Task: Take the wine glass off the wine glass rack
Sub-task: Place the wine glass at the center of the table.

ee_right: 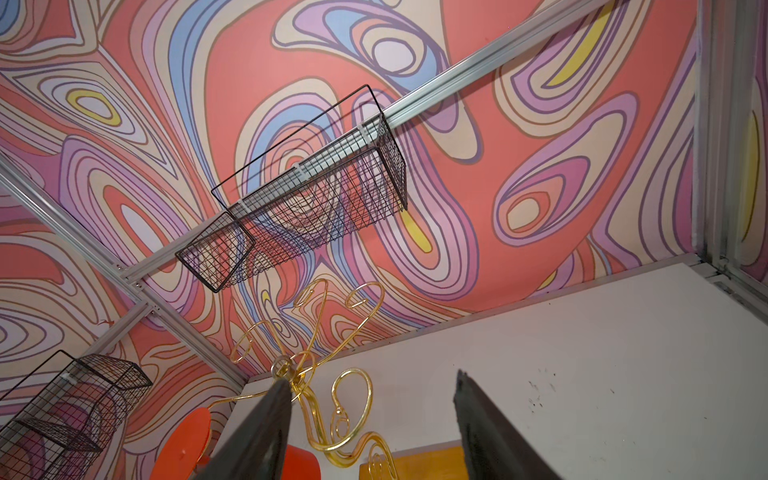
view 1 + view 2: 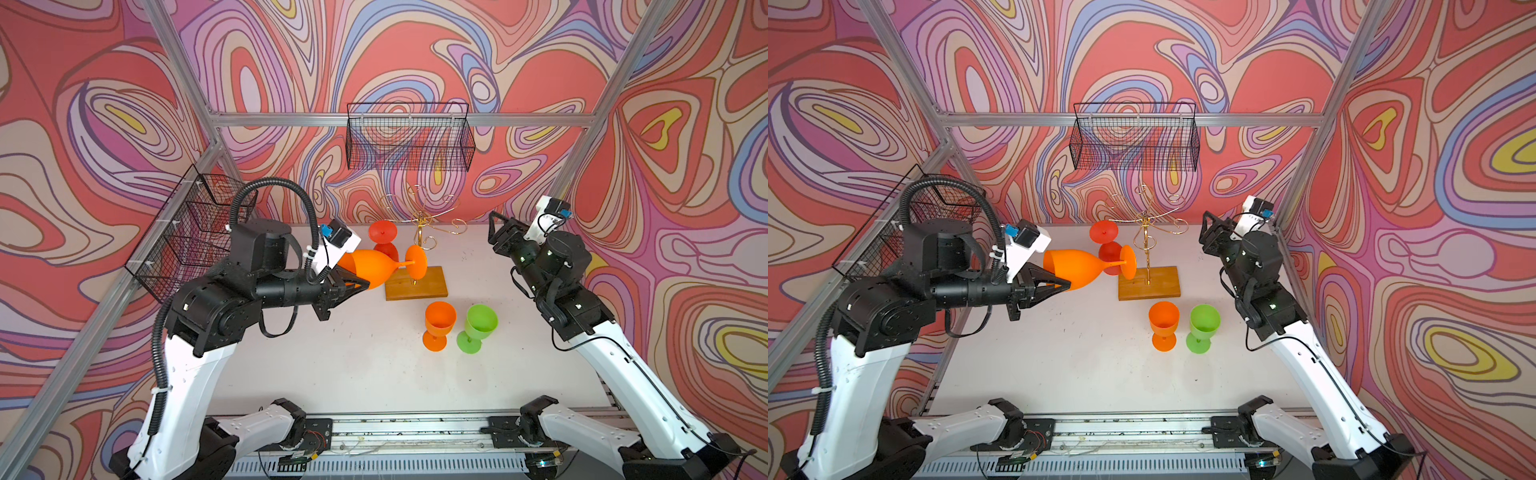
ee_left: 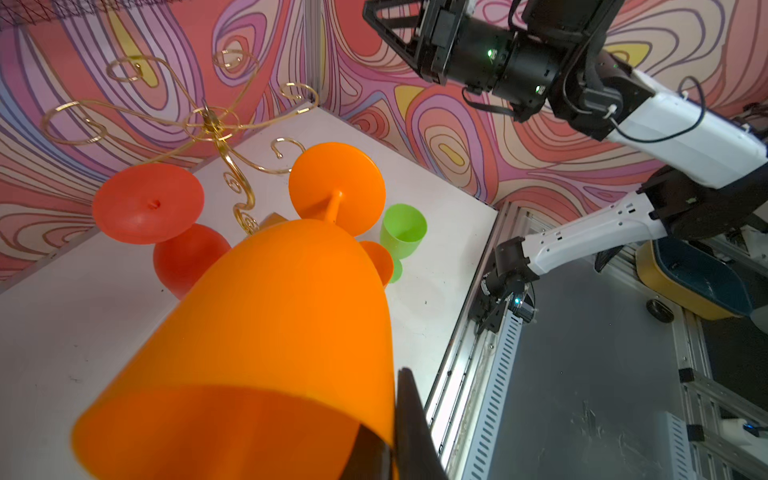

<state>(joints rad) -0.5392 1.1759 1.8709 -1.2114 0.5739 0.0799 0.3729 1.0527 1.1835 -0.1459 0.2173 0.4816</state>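
Observation:
An orange wine glass (image 2: 370,268) (image 2: 1075,268) (image 3: 282,316) lies level in the air, with my left gripper (image 2: 363,284) (image 2: 1065,286) (image 3: 395,436) shut on its bowl rim, one finger inside and one outside. Its foot points at the twisted stem of the gold wine glass rack (image 2: 420,239) (image 2: 1145,237) (image 3: 216,124) (image 1: 320,399), below the curled arms. A red wine glass (image 2: 382,232) (image 2: 1104,232) (image 3: 147,203) hangs upside down from a rack arm. My right gripper (image 2: 491,228) (image 2: 1203,228) (image 1: 372,376) is open, empty, right of the rack.
The rack's wooden base (image 2: 415,284) (image 2: 1148,284) sits mid-table. An orange glass (image 2: 439,320) and a green glass (image 2: 480,322) stand upright in front of it. Black mesh baskets hang on the back wall (image 2: 409,137) and left wall (image 2: 191,232).

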